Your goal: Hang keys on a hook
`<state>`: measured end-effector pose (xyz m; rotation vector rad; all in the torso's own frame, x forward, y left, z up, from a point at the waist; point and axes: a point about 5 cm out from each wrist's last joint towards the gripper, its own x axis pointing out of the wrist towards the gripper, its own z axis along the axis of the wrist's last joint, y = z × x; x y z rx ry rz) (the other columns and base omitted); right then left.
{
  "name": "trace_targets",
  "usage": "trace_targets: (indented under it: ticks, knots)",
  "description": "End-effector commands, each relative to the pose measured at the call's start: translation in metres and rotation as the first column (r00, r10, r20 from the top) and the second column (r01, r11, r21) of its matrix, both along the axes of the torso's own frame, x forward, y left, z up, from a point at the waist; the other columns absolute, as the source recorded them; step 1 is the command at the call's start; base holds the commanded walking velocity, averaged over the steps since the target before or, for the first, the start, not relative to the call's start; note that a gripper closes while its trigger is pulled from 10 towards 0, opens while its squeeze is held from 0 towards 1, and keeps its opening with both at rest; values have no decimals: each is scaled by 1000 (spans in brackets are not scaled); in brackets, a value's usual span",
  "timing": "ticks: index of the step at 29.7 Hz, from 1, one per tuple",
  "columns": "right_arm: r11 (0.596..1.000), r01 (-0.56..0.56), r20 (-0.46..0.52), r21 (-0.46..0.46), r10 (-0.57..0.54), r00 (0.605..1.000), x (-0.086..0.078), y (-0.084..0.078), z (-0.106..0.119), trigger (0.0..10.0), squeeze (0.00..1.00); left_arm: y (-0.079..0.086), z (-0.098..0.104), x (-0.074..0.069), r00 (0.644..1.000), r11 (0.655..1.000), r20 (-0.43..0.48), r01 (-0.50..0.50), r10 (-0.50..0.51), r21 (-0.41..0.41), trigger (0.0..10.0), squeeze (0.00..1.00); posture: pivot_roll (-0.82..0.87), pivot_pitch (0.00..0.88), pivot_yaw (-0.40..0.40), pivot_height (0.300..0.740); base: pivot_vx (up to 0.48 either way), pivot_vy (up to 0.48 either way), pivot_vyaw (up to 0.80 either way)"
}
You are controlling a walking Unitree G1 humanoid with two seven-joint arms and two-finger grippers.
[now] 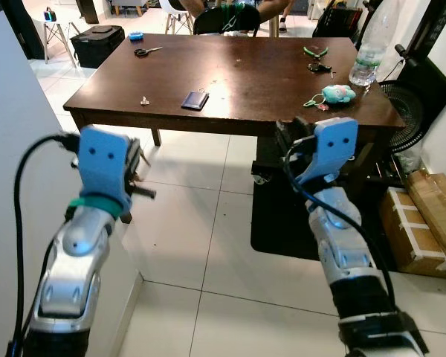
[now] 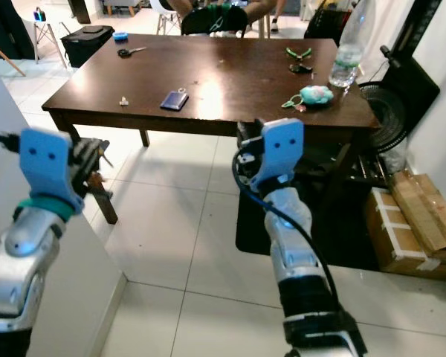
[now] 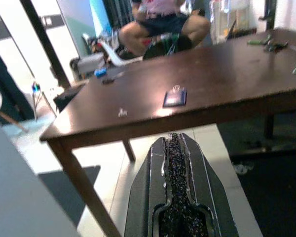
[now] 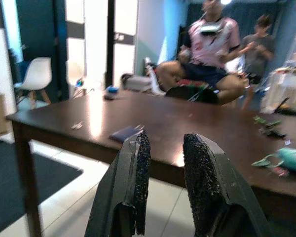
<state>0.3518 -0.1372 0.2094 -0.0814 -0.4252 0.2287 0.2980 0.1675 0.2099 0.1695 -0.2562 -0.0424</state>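
Observation:
A teal plush keyring with keys (image 1: 333, 94) lies near the right front corner of the dark wooden table (image 1: 238, 82). A small pale object rests near the left front edge, and black keys (image 1: 319, 68) lie further back on the right. My left gripper (image 3: 173, 140) is raised short of the table's left front corner, shut with nothing in it. My right gripper (image 4: 163, 143) hangs before the table's front edge, open and empty. Both are well short of any keys.
A dark blue case (image 1: 195, 100), scissors (image 1: 147, 51), green pliers (image 1: 315, 51) and a water bottle (image 1: 368, 59) are on the table. A person (image 4: 209, 44) sits at its far side. A fan (image 1: 405, 104) and cardboard boxes (image 1: 424, 223) stand on the right, a white wall (image 1: 15, 163) on my left.

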Motion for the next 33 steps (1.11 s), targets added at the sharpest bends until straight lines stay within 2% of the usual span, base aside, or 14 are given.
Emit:
trace_targets:
  ticks: [1, 6, 8, 14, 16, 22, 28, 33]
  knots:
    - [1000, -9, -15, 1, 9, 1000, -1, 1, -6, 10000, 0, -4, 3, -3, 1000, 1000, 7, 0, 0, -6, 10000, 0, -28, 0, 99, 740, 0, 0, 0]
    - [1000, -9, -27, 2, 9, 1000, 0, 2, -8, 10000, 0, -10, 5, -2, 1000, 1000, 13, 11, -11, -3, 10000, 0, -44, 0, 101, 740, 0, 0, 0]
    - [999, -39, -17, 2, 39, 999, 0, 13, -5, 10000, 0, -9, 6, 2, 1000, 1000, 15, 13, -13, -1, 10000, 0, -43, 0, 93, 740, 0, 0, 0]
    - [999, -47, -40, -15, 47, 998, -2, 19, -11, 10000, 0, -8, 3, 2, 1000, 1000, -10, 2, -2, -12, 10000, 0, -34, 1, 86, 740, 0, 0, 0]
    - [997, -36, -50, -62, 33, 998, -2, 19, -17, 10000, 0, -10, -3, -2, 999, 999, -47, 20, -21, -29, 10000, 0, -32, 0, 93, 740, 0, 0, 647]
    - [997, -33, -58, -65, 29, 998, -1, 20, -19, 10000, 0, -14, -7, -5, 995, 997, -82, 45, -50, -65, 10000, 0, -31, 0, 94, 740, 0, 0, 800]
    - [997, -18, -66, -75, 13, 998, -5, 14, -24, 10000, 0, -35, -15, -10, 982, 990, -133, 125, -132, -60, 10000, 0, -35, 0, 112, 740, 0, 0, 798]
    - [997, -16, -70, -79, 10, 998, -6, 13, -26, 10000, 0, -35, -14, -11, 983, 991, -126, 133, -135, -30, 10000, 0, -36, 0, 116, 740, 0, 0, 800]
